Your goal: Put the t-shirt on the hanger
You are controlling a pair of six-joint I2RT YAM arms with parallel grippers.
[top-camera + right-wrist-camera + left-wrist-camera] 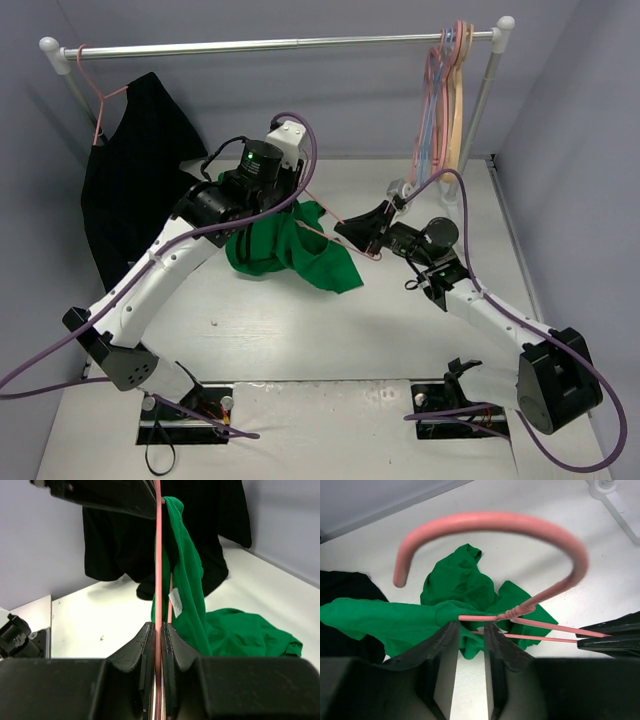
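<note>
**While the hanger [517, 611] is clamped at one end, the t-shirt [295, 250] is part draped, part bunched on the table [300, 340]**

Where the two arms meet above the middle of the table, the following are recorded.

Item 1, hanger: thin, salmon pink, held off the table and tilted. Its hook [495, 522] is seen close before the left wrist camera. Its two wire arms are run across to the right gripper [158, 630].

Item 2, t-shirt: bright green. One part is gathered over the hanger's wire beside the twisted neck and is hung from it, with the white label [175, 602] shown. The remainder is bunched on the table below, between the two grippers.

Item 3, right gripper: the jaws are closed tight, and the hanger's wire is pinched between them.

Item 4, left gripper [470, 630]: its fingers [442, 650] are set a little apart, and bare table is seen through the gap. The wire and the gathered cloth are met just at the tips; no firm hold on either is made out.

Item 5, background: a rail [270, 45] is mounted across the far side. A black garment [140, 170] is hung at its left end, and spare hangers [445, 100] in pink, blue and tan are hung at its right end.
</note>
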